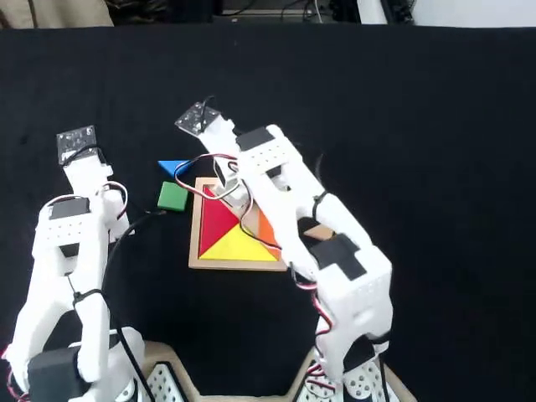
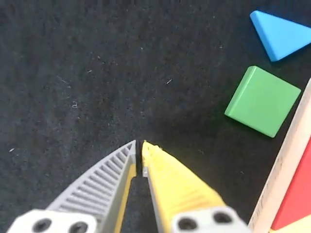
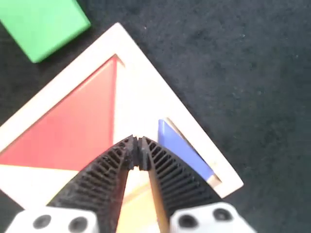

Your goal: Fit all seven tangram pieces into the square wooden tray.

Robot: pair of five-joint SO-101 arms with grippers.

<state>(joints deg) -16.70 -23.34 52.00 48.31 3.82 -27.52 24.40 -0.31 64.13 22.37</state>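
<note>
Blue piece (image 3: 183,151) lies in tray (image 3: 182,120), beside right fingers (image 3: 167,177).

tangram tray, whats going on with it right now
The wooden tray is partly filled: a red triangle, a yellow triangle and an orange piece lie inside. The right claw is shut and sits over the tray, beside a violet-blue piece next to the rim. The left claw is shut over the black cloth, holding nothing. A green square and a blue triangle lie outside the tray.
</note>
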